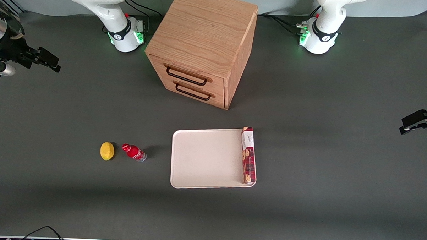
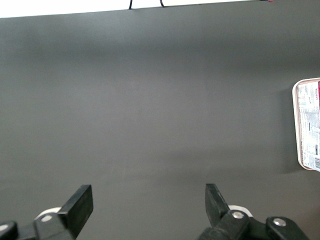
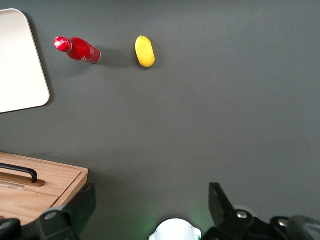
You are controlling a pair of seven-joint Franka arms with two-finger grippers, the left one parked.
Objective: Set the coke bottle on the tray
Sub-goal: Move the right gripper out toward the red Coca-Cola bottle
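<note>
The bottle stands on the table between the lemon and the tray, apart from both, so nothing is done yet: reaching, grasping, lifting and placing all remain. The gripper hangs well away near the working arm's end, fingers spread wide and empty. The tray holds 1 biscuit box along its edge; the cabinet's 2 drawers are closed.

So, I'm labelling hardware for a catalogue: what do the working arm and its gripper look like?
The working arm has glossy white rounded shells, a black band at its base joint, green lights glowing there, and black cables trailing off. The gripper is matte black with blocky angular fingers and silver screws, mounted past a silver cylindrical section.
</note>
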